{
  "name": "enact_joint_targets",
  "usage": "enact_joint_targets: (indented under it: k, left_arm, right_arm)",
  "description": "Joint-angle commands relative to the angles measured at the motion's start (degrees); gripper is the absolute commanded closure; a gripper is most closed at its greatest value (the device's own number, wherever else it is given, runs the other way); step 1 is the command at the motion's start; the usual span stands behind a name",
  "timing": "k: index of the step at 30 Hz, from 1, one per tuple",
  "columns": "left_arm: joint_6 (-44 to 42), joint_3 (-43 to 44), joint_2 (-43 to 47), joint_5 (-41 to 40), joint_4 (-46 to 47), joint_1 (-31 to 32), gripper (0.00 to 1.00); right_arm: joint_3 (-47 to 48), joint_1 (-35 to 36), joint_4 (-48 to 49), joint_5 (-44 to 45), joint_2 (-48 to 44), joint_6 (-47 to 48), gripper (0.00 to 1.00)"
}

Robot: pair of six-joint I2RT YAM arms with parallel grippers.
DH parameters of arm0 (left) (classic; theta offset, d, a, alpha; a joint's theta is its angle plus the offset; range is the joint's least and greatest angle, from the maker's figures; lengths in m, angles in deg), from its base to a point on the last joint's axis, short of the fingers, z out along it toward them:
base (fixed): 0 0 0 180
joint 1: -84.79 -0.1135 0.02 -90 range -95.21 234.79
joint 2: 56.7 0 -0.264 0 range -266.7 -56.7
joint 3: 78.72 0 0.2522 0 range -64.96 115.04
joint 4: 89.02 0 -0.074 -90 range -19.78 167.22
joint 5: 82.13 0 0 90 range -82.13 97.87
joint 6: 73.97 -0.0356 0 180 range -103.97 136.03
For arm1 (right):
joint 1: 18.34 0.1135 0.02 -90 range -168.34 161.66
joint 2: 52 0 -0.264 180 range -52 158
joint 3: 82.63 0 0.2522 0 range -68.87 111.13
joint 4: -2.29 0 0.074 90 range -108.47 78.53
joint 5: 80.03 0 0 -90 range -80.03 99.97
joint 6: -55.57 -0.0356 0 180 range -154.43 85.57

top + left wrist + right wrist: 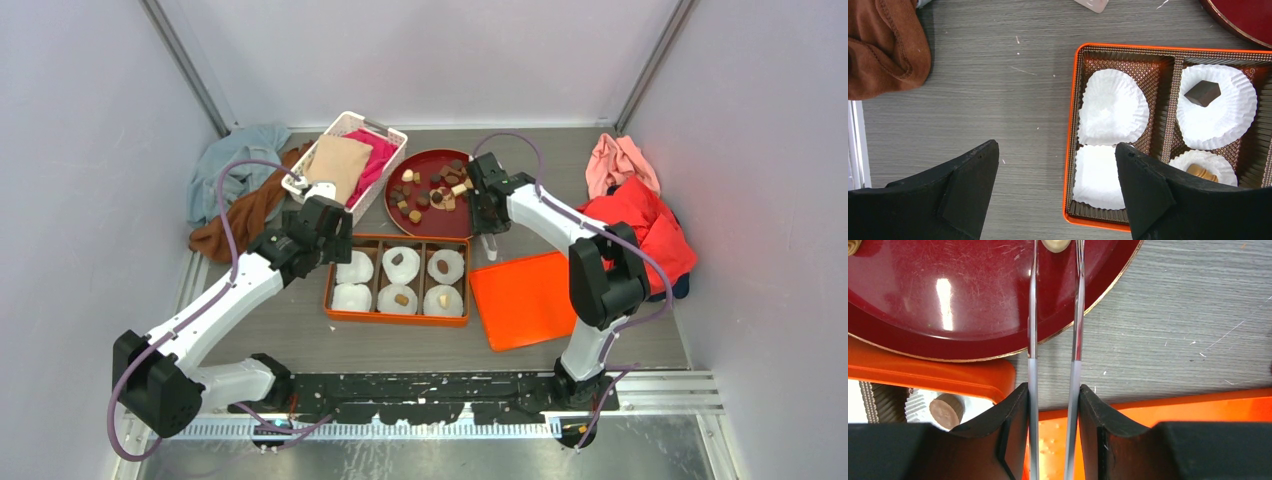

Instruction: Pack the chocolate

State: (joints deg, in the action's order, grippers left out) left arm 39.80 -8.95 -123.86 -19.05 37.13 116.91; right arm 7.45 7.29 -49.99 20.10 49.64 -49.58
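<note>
Several chocolate pieces (pixel 432 190), dark, tan and cream, lie on a dark red plate (pixel 420 226). The orange box (pixel 398 318) holds white paper cups; four carry a piece and the two left cups are bare. My left gripper (pixel 1057 165) is open and empty over the box's left edge, near a dark piece (pixel 1202 93) and a caramel one (pixel 1201 171). My right gripper (pixel 1054 395) is shut on thin tongs (pixel 1032 315) that reach over the plate's rim (pixel 973 352). A cream piece (pixel 1055 244) sits between the tong tips. A brown round piece (pixel 946 410) lies in a box cup.
The orange lid (pixel 525 300) lies flat right of the box. A white basket (pixel 345 125) with a tan cushion and pink cloth stands behind the left gripper. Brown and blue-grey cloths (pixel 235 190) lie at the left, red and pink cloths (pixel 640 200) at the right.
</note>
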Motion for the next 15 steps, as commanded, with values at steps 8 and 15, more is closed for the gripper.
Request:
enact_joint_targets:
  k: [8,15]
  left_arm:
    - [0.1,0.3,1.1,-0.2,1.6,-0.3,0.13]
    - [0.3,0.5,1.2,-0.2,1.6,-0.3,0.13]
  right_arm:
    - [1.1,-0.3,0.4,-2.5,-8.6,-0.7,0.76]
    - [3.7,0.4,-4.3,-8.2,-12.8,-1.0,0.79]
